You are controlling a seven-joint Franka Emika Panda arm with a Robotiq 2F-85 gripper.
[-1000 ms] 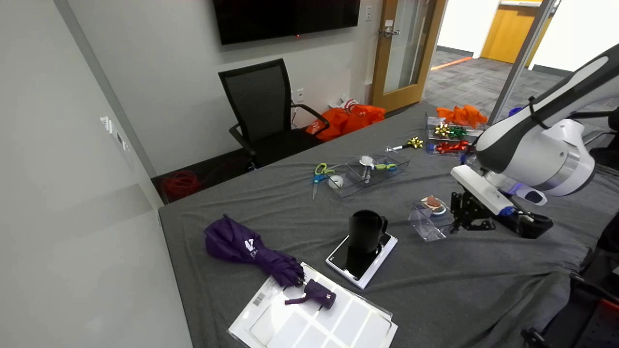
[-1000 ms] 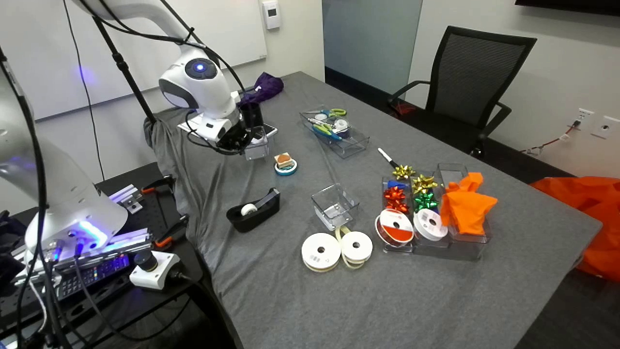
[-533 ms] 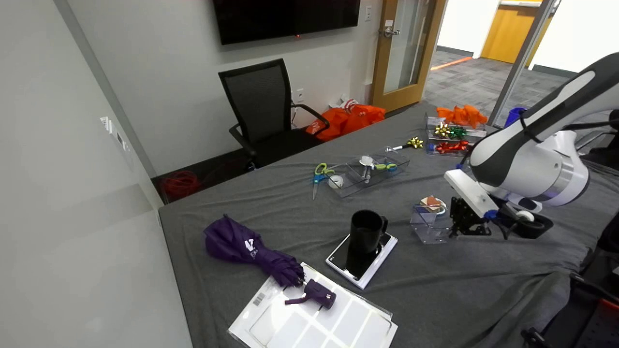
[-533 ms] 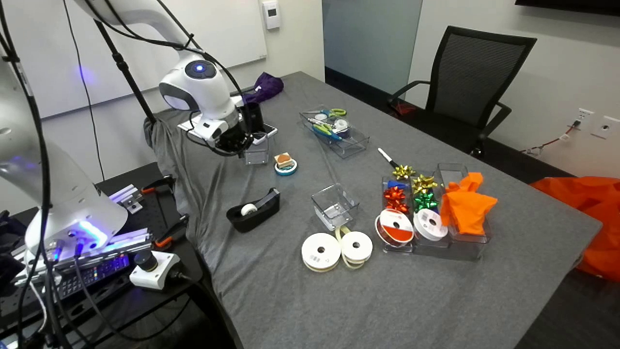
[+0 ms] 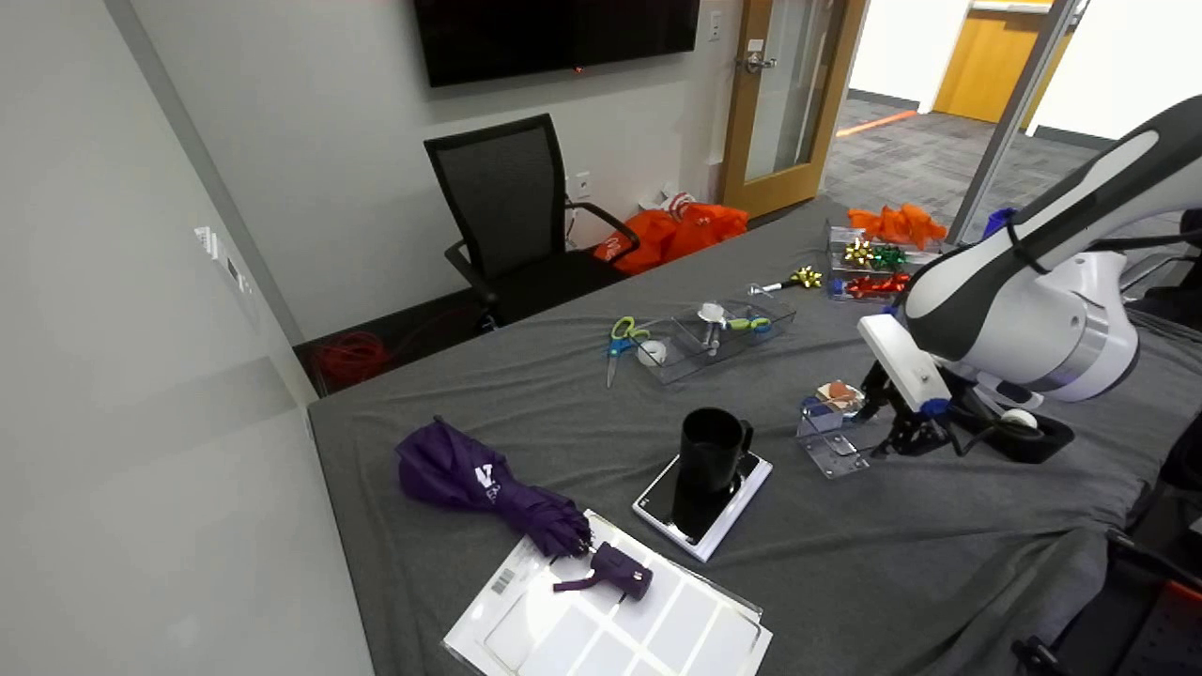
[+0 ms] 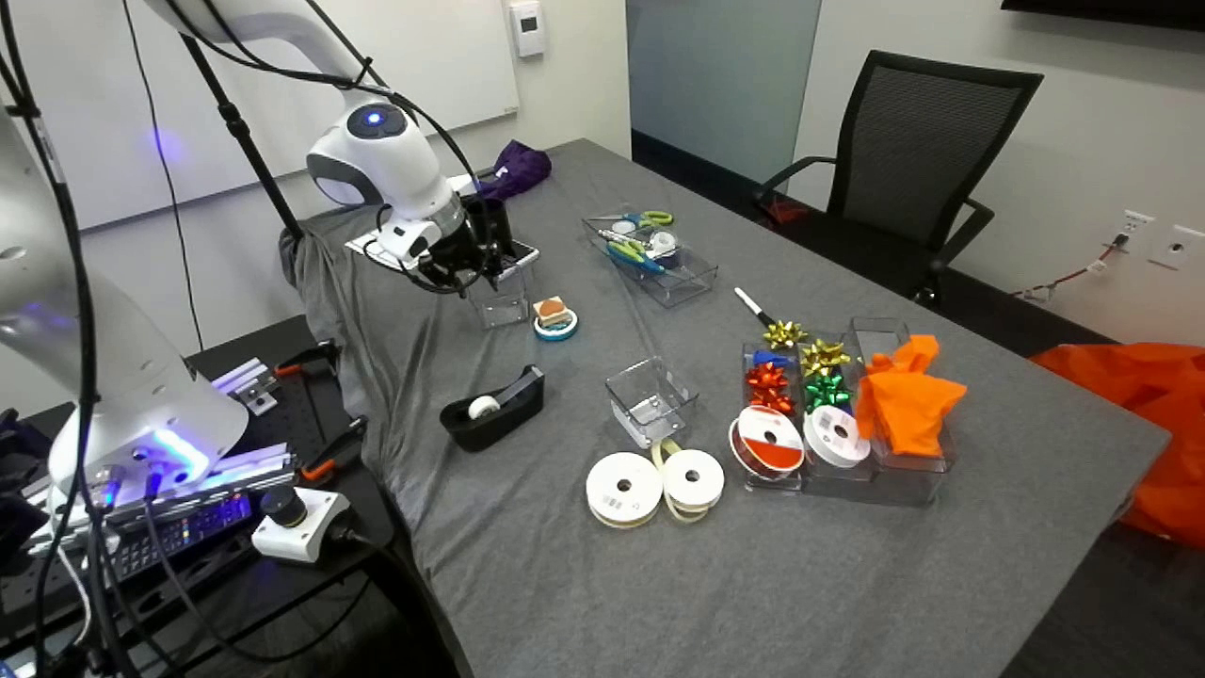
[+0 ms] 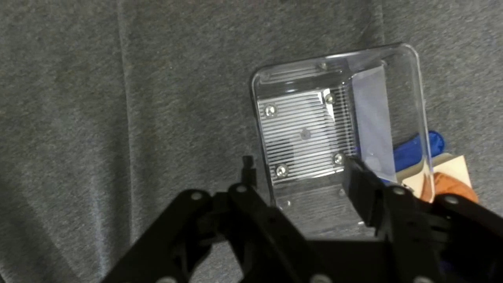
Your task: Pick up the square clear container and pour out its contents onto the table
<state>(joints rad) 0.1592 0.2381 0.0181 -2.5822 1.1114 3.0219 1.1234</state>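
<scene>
The square clear container [image 7: 304,135] stands on the dark grey cloth of the table [image 7: 188,98], its ribbed floor showing from above in the wrist view. My gripper [image 7: 298,163] has its jaws spread across the container's near left part: one finger is outside the left rim, the other appears over the interior. Whether either touches a wall I cannot tell. In both exterior views the container [image 6: 506,309] sits right under the gripper [image 5: 873,435]. No loose contents show on its floor. Just beside it a wooden block with an orange-brown top [image 6: 552,311] rests on a blue-white ring [image 6: 556,328].
A black mug [image 5: 711,451] stands on a black-and-white tray [image 5: 700,535] close to the container. A tape dispenser [image 6: 494,411], a similar clear box [image 6: 651,397], ribbon spools [image 6: 624,488] and a clear organizer with scissors [image 6: 673,290] are also on the table.
The container, tilted in the shut gripper a second ago, has come down flat on the table. The fingers have spread apart and let it go.
</scene>
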